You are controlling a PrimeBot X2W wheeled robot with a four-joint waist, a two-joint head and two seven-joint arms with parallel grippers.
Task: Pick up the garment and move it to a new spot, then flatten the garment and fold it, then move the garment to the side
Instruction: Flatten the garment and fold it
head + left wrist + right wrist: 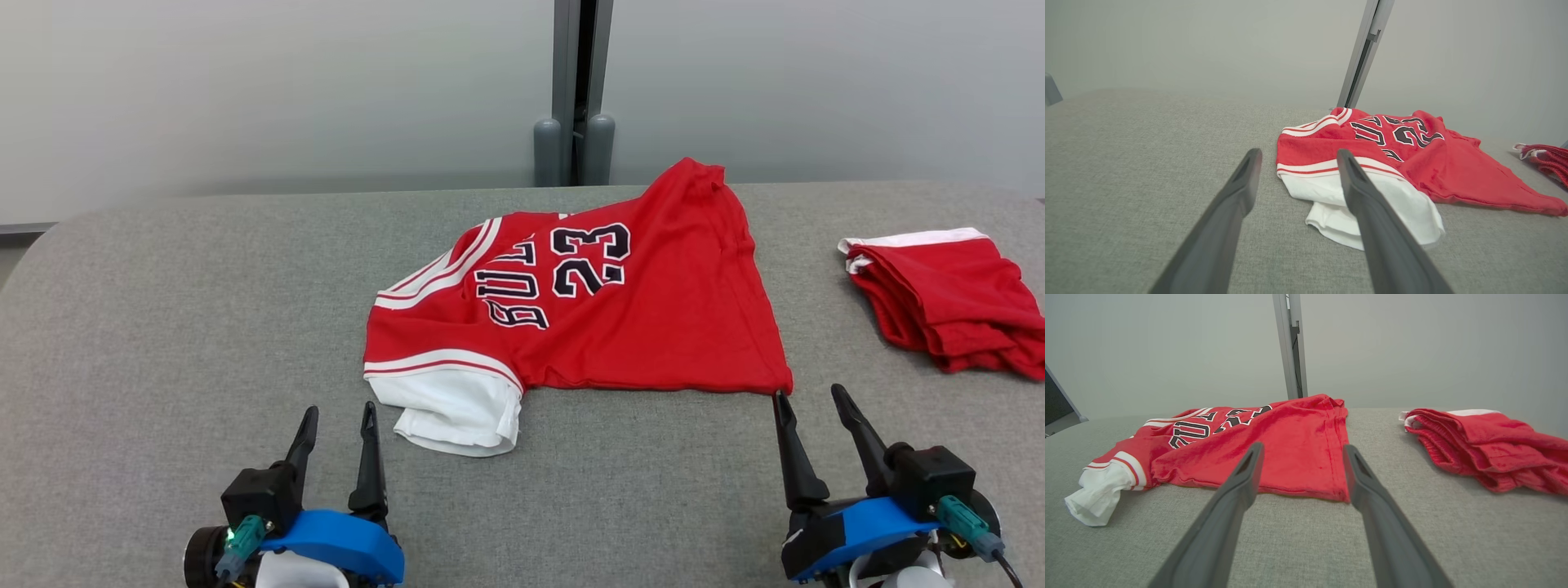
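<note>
While the left gripper (340, 407) sits at the near left of the grey table (163, 327) with its two fingers spread wide and nothing between them, its tips point just beside the white sleeve (457, 412) of the red jersey (653, 318); the jersey lies rumpled mid-table, number 23 facing up; the right gripper (809, 391) stands equally spread and empty, tips just short of the jersey's near right corner; a second red garment (947, 302) lies folded at far right, apart
</note>
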